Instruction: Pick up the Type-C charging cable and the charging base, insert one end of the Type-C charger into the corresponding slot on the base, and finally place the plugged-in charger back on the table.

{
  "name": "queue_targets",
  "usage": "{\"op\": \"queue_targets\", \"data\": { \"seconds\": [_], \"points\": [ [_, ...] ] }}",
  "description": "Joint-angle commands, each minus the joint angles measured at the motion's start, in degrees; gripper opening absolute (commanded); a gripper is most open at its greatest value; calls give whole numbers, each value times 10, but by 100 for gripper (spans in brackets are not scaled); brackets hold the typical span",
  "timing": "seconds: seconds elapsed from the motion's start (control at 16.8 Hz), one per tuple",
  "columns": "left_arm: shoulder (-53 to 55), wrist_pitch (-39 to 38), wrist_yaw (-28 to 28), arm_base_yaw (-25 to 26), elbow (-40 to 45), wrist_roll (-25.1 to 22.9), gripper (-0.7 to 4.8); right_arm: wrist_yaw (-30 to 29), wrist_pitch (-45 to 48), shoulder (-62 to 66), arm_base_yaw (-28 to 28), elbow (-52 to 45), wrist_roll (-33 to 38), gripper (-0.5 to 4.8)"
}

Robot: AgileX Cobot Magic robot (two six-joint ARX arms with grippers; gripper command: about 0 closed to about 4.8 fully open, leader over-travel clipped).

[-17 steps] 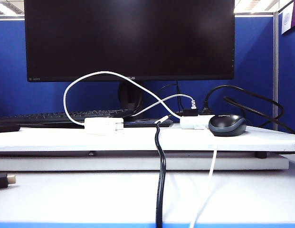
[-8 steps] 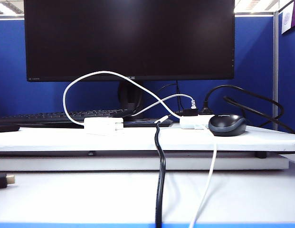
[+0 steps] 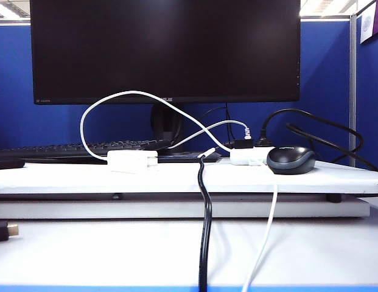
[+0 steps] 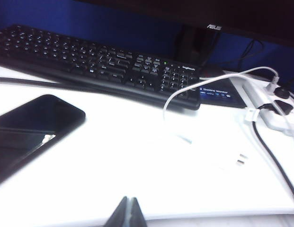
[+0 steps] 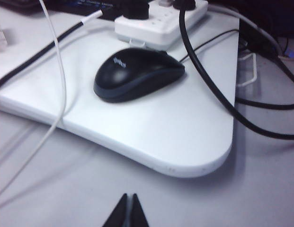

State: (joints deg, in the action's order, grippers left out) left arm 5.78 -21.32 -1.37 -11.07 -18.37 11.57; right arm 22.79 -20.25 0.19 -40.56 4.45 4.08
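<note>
The charging base [image 3: 133, 161] lies on the table [image 3: 67, 179], left of middle, its metal prongs pointing right; in the left wrist view the charging base [image 4: 218, 156] is washed out in glare. The thin white Type-C charging cable [image 3: 140, 92] meets the base's left end, arcs high in front of the monitor and comes down by the power strip. A white cable [image 5: 57, 71] hangs over the table's front edge. My left gripper [image 4: 129, 201] is shut and empty, short of the table's front edge. My right gripper [image 5: 128, 197] is shut and empty above the desk before the table's corner [image 5: 184, 137].
A black mouse [image 3: 291, 160] sits at the right beside a white power strip [image 3: 249, 156] with black plugs. A thick black cord [image 3: 205, 231] hangs off the front. A keyboard [image 4: 90, 59], a dark phone [image 4: 33, 123] and the monitor [image 3: 164, 48] lie behind and left.
</note>
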Motion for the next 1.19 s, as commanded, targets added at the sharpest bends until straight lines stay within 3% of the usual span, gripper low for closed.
{"op": "queue_targets", "data": {
  "seconds": [0.06, 0.18, 0.24, 0.36, 0.42, 0.48, 0.65, 0.77, 1.01, 1.13, 1.19],
  "points": [
    [0, 88, 8, -1, 66, 9, -6, 2, -9, 0, 0, 1, 5, 0],
    [-5, 86, 38, 4, 119, 9, -6, 2, -9, 0, 0, 1, 5, 0],
    [-45, 86, 34, 70, 161, 9, -6, 2, -9, 0, 0, 1, 5, 0],
    [-57, 90, 10, 113, 172, -3, -6, 2, -9, 0, 0, 1, 4, 0],
    [-57, 92, 6, 144, 172, -104, -6, 4, -10, -1, 0, 1, 5, 0],
    [-57, 94, -20, 138, 172, -133, -6, 4, -10, -1, 0, 1, 5, 0],
    [-57, 94, -19, 96, 172, -133, -6, 4, -10, -1, 0, 1, 5, 0],
    [-57, 94, -25, 133, 172, -130, -6, 4, -10, -1, 0, 1, 5, 0],
    [-57, 94, -17, 136, 172, -131, 0, 4, -10, -1, 0, 1, 4, 0],
    [-57, 94, -17, 136, 172, -131, 0, 4, -9, -1, 16, 1, 5, 0],
    [-57, 94, -17, 136, 172, -131, 0, 30, -8, -1, 90, 0, -1, 0]
  ]
}}
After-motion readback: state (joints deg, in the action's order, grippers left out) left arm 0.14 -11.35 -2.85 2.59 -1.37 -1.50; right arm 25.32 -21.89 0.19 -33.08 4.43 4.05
